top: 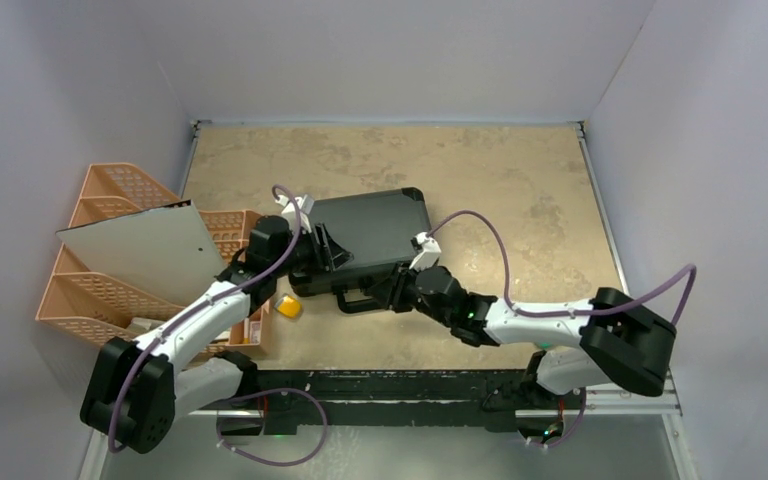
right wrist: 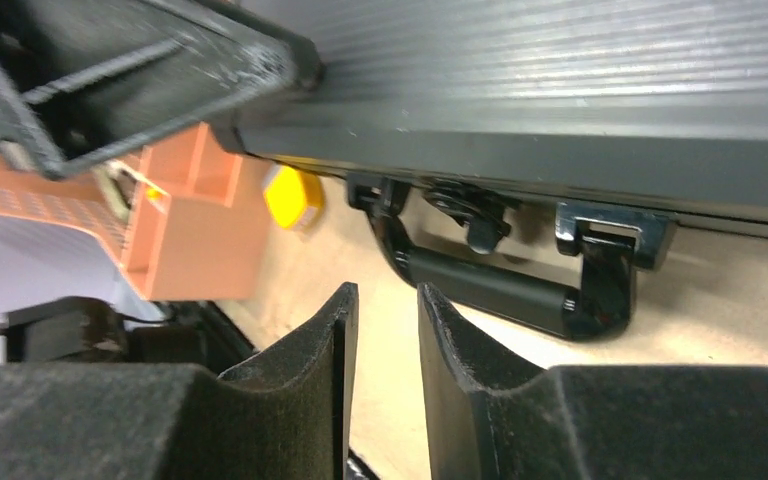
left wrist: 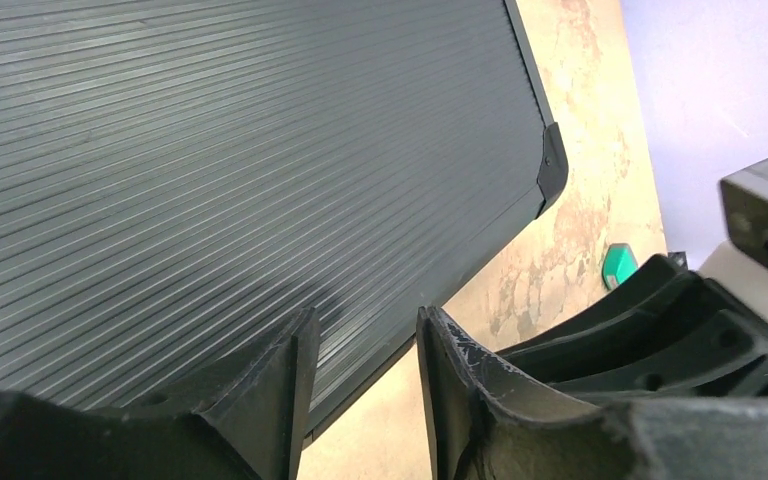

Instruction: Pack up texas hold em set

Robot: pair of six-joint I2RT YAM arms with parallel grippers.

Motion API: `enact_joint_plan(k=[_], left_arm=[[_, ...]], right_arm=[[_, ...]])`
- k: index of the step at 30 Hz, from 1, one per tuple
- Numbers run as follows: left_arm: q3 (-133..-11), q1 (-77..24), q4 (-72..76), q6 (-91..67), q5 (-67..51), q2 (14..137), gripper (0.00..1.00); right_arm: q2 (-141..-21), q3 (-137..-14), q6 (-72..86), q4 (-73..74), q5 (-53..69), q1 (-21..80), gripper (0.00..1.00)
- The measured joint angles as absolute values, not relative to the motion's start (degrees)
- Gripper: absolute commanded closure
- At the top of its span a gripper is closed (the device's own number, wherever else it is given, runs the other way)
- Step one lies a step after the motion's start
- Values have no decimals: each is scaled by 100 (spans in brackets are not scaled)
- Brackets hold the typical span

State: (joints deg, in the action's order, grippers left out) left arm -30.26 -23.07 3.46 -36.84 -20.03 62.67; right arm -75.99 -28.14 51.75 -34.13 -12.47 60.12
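Black padded fingers of the right gripper are standing slightly apart with only bare tabletop showing between them, so it is gripping nothing. It is hovering just short of the black looped carrying handle on the near edge of the black hard briefcase with the ribbed lid. The left gripper is likewise gaping a little and holding nothing, poised over the case's near left corner.

The case is lying flat near the middle of the mottled tan tabletop with its lid down. No chips or cards are showing outside it, so packing is looking largely done, with securing or lifting the case apparently the step in hand. To do it well, the right jaws are probably needing to spread wider than the handle bar, come in level and straddle its middle. The left gripper should be pressing on the lid so the case is not sliding away.

The right wrist view is showing the handle's hinges and a central catch, which the overhead camera is reducing to a dark smear. It is also showing a small yellow block just beside the peach plastic slatted tray. The left wrist view is more clearly revealing a small green block lying on the table beyond the case's far corner.
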Motion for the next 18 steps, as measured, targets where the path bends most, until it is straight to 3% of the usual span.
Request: enact_joint_plan(k=[18], left_arm=[[-2967,-2412,45,-3684,-1315,6051,63]], right_arm=[[-9229,-4141,4858,-2143,-1868,6217,84]])
